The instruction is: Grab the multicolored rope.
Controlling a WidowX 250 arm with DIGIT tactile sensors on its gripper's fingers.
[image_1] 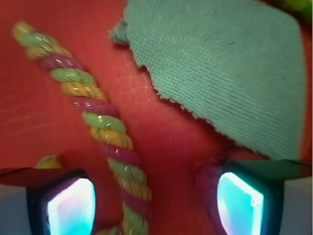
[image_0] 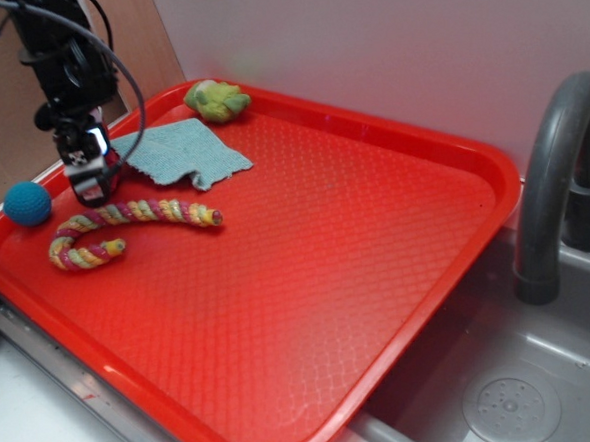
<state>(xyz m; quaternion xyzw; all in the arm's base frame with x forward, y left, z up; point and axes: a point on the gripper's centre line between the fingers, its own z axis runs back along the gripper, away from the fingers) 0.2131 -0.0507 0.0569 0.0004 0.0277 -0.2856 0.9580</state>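
Rope is what we look at first: the multicolored rope (image_0: pixel 135 223) lies flat on the red tray (image_0: pixel 380 306), near its left edge, bent like a cane. In the exterior view its long straight part runs roughly left to right, the free end pointing right toward the middle of the tray, while the left part hooks round and doubles back toward the front, ending in a short stub. Its twisted strands show pink, yellow and green. We see the gripper (image_0: pixel 92 183) low over the hooked left part, just behind the rope. In the wrist view the rope (image_1: pixel 98 122) runs lengthwise between the two fingers (image_1: pixel 71 205), closer to the one on the left of the picture; the jaws stand wide apart and grasp nothing. A teal cloth (image_0: pixel 181 153) lies just behind the rope, apart from it. A yellow-green lump (image_0: pixel 217 99) sits at the tray's back rim, and a blue ball (image_0: pixel 26 203) rests at its left rim. We can read no writing or labels anywhere.
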